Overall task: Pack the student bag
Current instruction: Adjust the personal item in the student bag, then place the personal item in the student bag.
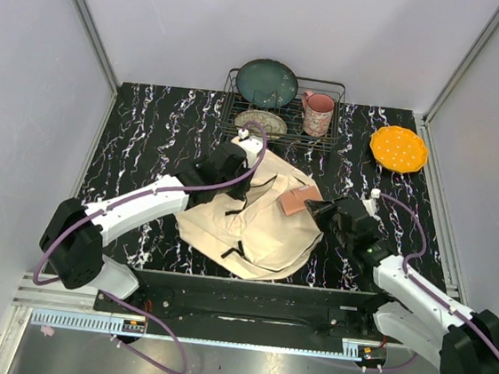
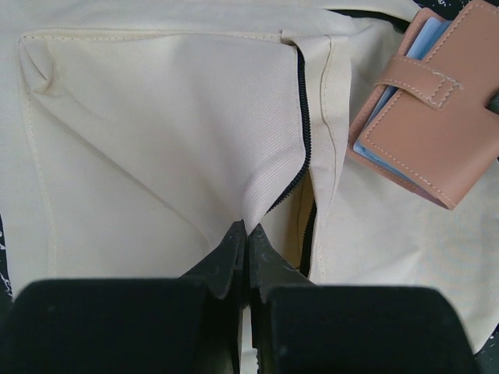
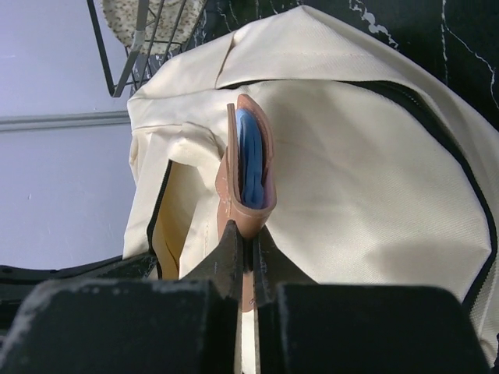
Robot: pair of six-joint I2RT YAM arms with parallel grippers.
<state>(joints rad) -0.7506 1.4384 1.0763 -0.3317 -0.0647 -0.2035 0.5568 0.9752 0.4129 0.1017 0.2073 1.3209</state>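
Small tan leather wallet [image 3: 249, 167] not in the bag yet
The big soft cream canvas student bag [image 1: 258, 228] lies mid-table; the left gripper [image 2: 246, 234] is shut tight, pinching its cloth by the zip, and the right gripper [image 3: 243, 257] is shut tight on the wallet over it

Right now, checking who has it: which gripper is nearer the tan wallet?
Right. The right gripper is shut on the tan wallet; the left gripper pinches the student bag, apart from the wallet.

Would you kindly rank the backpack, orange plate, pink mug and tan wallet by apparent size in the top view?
cream backpack
orange plate
pink mug and tan wallet: look alike, wallet partly hidden, so unranked
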